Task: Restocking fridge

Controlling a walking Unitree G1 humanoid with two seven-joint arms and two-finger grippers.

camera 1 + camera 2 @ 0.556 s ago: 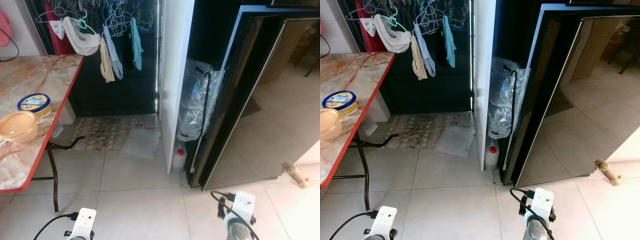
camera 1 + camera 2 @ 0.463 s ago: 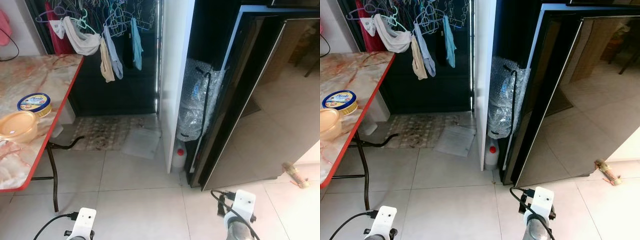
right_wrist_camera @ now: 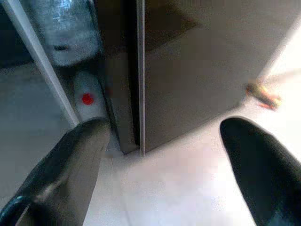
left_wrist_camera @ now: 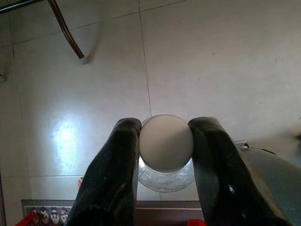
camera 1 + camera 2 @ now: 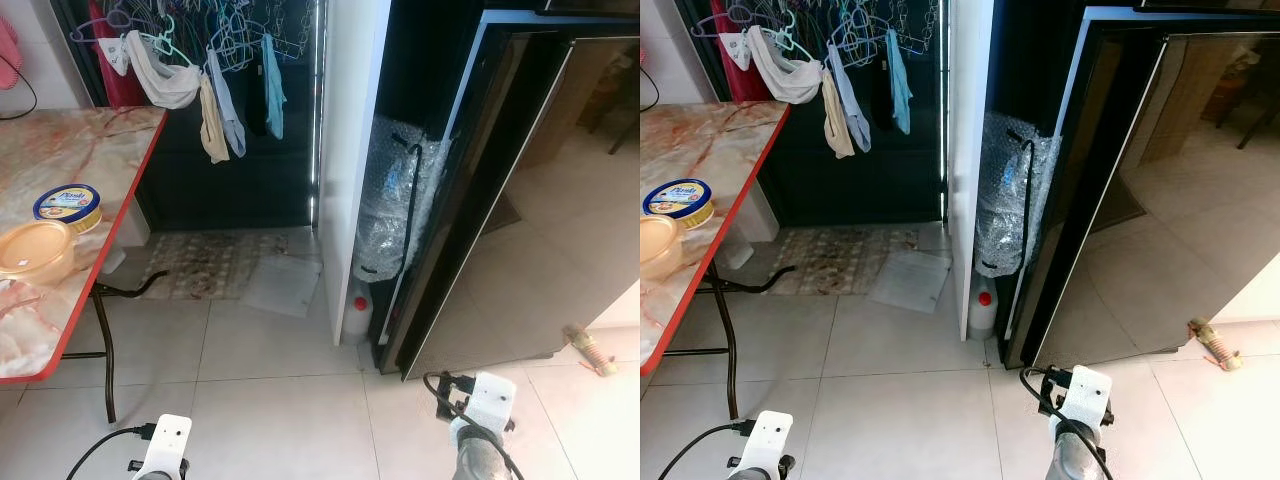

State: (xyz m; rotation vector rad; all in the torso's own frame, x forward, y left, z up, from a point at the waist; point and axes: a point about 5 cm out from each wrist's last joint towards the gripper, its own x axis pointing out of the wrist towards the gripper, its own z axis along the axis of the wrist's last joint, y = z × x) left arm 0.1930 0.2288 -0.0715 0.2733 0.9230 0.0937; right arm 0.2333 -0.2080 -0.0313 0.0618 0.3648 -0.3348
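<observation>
In the left wrist view my left gripper point(image 4: 166, 141) is shut on a clear bottle point(image 4: 167, 175) with a white cap point(image 4: 166, 143), held above the tiled floor. The right gripper point(image 3: 164, 155) is open, nothing between its fingers point(image 3: 70, 165), and it faces the bottom corner of the fridge. The fridge point(image 5: 520, 200) stands ahead on the right, tall with a glossy black door. Both wrists sit low in the eye views, the left wrist point(image 5: 165, 445) and the right wrist point(image 5: 485, 405), the right one just before the fridge's lower corner.
A white panel point(image 5: 350, 150) stands left of the fridge, with a bubble-wrapped bundle point(image 5: 395, 200) and a red-capped white jug point(image 5: 358, 310) between them. A red-edged marble table point(image 5: 90, 150) at left bears a blue-lidded tub point(image 5: 67, 205) and an orange container point(image 5: 35, 252). Laundry point(image 5: 220, 90) hangs behind.
The right wrist has edged slightly up toward the fridge's lower corner. The left arm and the bottle have not visibly moved.
</observation>
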